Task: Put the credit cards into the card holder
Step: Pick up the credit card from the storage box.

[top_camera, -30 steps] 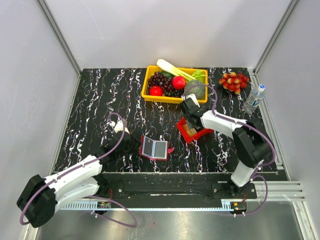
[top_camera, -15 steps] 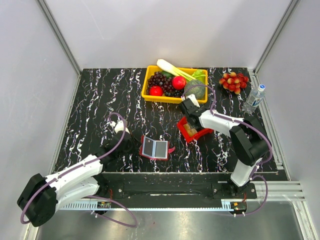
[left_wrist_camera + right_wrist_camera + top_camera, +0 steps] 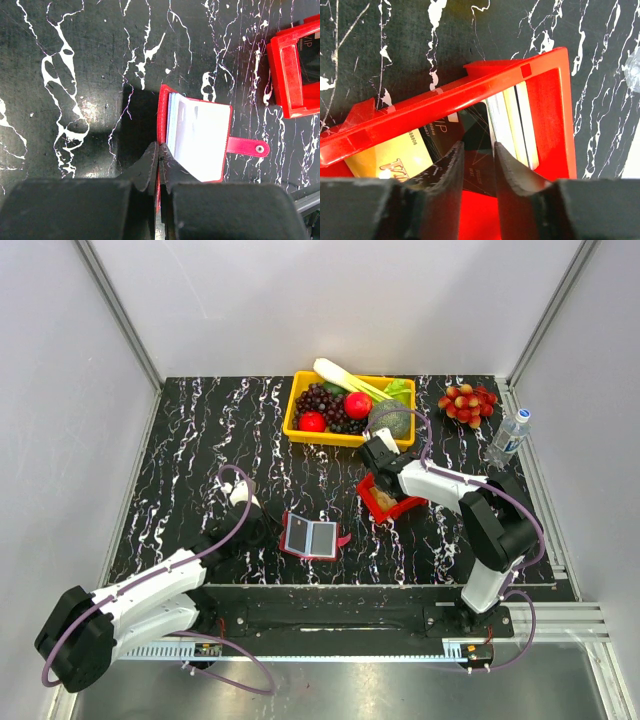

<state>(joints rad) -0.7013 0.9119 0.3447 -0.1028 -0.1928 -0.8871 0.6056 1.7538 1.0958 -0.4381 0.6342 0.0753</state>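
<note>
**Right gripper closing over the cards in the tray**

My right gripper (image 3: 476,148) is down inside the red tray (image 3: 547,100), and its jaws have narrowed a good deal over the last second. A slim gap is left between them. A black card (image 3: 475,122) seems to stand in that gap, but the wrist view is tight and I cannot tell whether the pads are actually clamped on it. The other cards (image 3: 512,125) stand on edge just beside it against the tray wall, and a tan one (image 3: 390,160) lies lower on the left. I judge this to be the pick of the first card, with nothing loaded yet.

The card holder (image 3: 200,135) lies open on the table (image 3: 75,50), well apart from the tray, pale inner face up and strap pointing towards it. My left gripper (image 3: 159,152) is fully closed on the holder's red edge, pinning it.

Compared with a second ago, the right wrist has sunk slightly into the tray, which has shifted a little. The holder and left arm have not moved.
</note>
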